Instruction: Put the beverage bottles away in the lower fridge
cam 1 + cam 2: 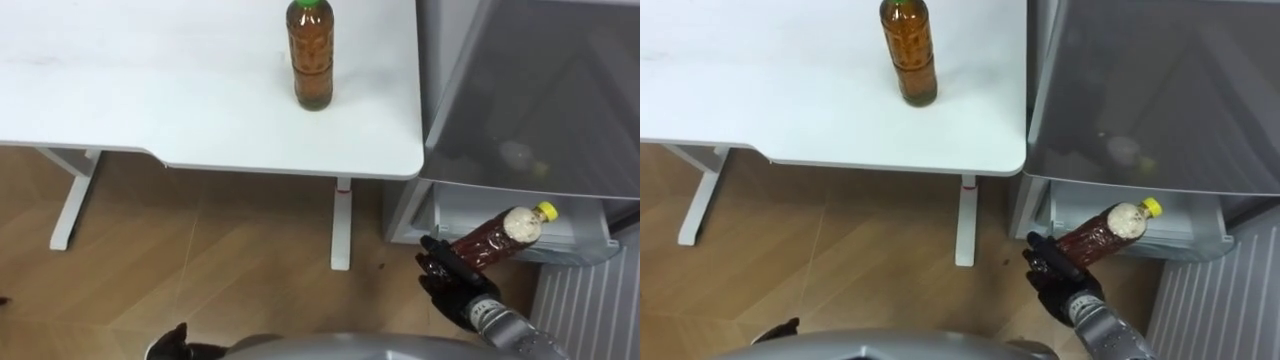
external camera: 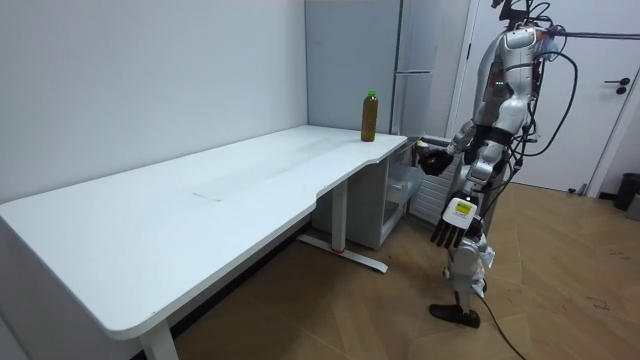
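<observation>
In the left eye view, the right hand (image 1: 455,282) had its fingers curled round a yellow-capped bottle (image 1: 497,237), which was tilted cap-first just in front of the open lower fridge (image 1: 520,215). A green-capped bottle (image 1: 311,55) stood upright on the worktop (image 1: 150,90). The right eye view showed the same grip. In the room view, the left hand (image 2: 448,228) hung beside the robot's thigh, its fingers relaxed and holding nothing.

Stands upright on both legs. Holds the right arm out forward, bent at the elbow, forearm entering the eye views from the lower right. Wraps the right hand (image 1: 455,285) with dark fingers curled round the lower part of a bottle (image 1: 500,235). Lets the left arm hang straight at the side, left hand (image 2: 447,228) beside the thigh, fingers loosely straight, pointing down.
</observation>
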You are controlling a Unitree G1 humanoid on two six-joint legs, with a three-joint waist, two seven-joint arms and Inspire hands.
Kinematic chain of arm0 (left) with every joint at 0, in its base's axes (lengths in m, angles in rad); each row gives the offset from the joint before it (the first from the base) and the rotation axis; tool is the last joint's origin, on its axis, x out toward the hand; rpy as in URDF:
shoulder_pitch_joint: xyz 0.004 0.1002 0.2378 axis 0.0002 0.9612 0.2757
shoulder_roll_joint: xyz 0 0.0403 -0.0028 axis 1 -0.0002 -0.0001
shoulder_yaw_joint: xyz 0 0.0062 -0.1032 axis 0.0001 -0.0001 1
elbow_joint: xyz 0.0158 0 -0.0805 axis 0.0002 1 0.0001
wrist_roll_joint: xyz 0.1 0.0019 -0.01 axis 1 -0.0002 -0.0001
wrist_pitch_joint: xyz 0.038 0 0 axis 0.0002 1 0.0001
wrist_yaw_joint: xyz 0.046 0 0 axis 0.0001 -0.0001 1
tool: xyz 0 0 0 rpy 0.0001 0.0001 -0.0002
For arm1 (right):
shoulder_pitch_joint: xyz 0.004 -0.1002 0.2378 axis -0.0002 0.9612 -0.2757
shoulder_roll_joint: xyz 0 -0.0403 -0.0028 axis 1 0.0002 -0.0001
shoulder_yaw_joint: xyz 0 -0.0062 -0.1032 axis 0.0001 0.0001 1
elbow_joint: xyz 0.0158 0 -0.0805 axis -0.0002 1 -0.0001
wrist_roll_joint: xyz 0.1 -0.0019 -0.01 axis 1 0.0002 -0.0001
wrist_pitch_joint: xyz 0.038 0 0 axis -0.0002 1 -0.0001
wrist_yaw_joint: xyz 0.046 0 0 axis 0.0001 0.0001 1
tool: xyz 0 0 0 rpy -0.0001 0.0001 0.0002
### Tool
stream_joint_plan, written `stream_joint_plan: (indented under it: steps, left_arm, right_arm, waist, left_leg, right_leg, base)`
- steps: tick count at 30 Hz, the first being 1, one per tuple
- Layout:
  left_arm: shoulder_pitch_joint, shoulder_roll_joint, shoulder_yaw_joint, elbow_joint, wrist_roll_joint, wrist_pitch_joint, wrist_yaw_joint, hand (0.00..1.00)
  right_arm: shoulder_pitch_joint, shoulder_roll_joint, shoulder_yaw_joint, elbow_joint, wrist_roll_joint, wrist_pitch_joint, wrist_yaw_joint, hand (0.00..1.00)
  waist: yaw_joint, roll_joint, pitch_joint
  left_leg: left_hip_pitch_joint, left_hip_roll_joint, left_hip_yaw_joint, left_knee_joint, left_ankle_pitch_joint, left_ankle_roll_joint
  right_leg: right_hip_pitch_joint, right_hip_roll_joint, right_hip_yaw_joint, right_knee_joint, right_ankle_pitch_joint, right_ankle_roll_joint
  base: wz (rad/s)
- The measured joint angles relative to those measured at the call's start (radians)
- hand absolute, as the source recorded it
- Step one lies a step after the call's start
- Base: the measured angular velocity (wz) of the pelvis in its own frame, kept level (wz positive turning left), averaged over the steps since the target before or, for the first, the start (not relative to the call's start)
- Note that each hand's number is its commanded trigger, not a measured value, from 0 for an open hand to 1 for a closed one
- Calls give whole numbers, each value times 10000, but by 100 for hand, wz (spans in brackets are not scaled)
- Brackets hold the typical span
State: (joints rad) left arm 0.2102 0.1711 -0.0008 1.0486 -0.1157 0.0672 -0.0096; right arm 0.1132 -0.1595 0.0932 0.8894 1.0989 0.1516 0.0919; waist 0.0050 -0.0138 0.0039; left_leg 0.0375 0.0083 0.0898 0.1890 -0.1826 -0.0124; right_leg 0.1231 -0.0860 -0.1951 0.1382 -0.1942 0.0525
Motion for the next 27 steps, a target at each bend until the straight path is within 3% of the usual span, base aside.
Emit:
stream_joint_plan:
  steps: [13,18,22,27]
  left_arm:
    - [263,14,-10,26,61,-8,290,0]
    - [536,24,-41,10,1121,183,259,0]
    - [549,25,-126,14,1339,484,48,0]
    - [352,33,-289,13,1606,557,-209,0]
  right_arm:
    - [-59,113,11,734,-20,17,-173,100]
    - [-70,72,5,930,473,14,-268,100]
    - [-558,31,4,1552,1058,0,-266,100]
    - [-1100,16,-2,2144,1514,-2,-253,100]
  waist:
    - [16,-89,85]
    - [41,-113,83]
    - [40,-5,-2]
    - [28,28,13]
  left_leg:
    - [61,8,-217,153,-70,34]
    - [-128,-18,-392,356,-80,34]
    - [-491,-34,-486,679,-76,41]
    - [-873,-42,-653,840,-76,44]
  right_leg:
    - [344,-1,-242,140,4,-3]
    - [294,12,-326,93,-9,12]
    - [-17,12,-352,130,-3,0]
    - [-209,14,-566,149,11,-20]
  base:
    - [4]
    - [10]
    - [8]
    - [12]
